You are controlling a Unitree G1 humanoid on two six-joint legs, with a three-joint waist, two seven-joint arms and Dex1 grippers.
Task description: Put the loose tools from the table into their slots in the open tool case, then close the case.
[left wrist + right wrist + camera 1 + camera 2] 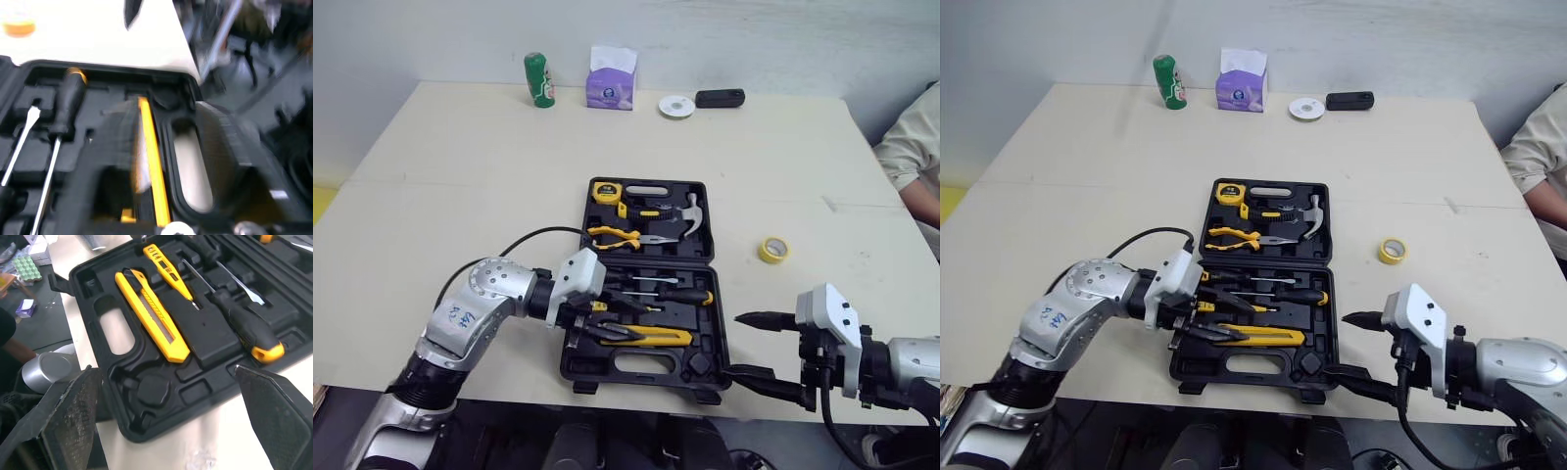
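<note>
The black tool case (576,364) lies open mid-table, its far half holding a tape measure (605,191), pliers (615,235) and a hammer (691,217). Screwdrivers (671,294) and a yellow utility knife (654,338) lie in the near half. My left gripper (605,328) is low over the knife's left end, closing, with one finger on each side of the knife (152,161). My right gripper (754,348) stands open just right of the case's near right corner, empty. From the right wrist I see the knife (151,316), a yellow tester pen (168,269) and a screwdriver (244,325).
A yellow tape roll (773,249) lies loose on the table right of the case. A green can (539,79), a purple tissue pack (611,83), a white disc (676,106) and a black object (720,98) line the far edge. A person's sleeve (911,147) shows at the right.
</note>
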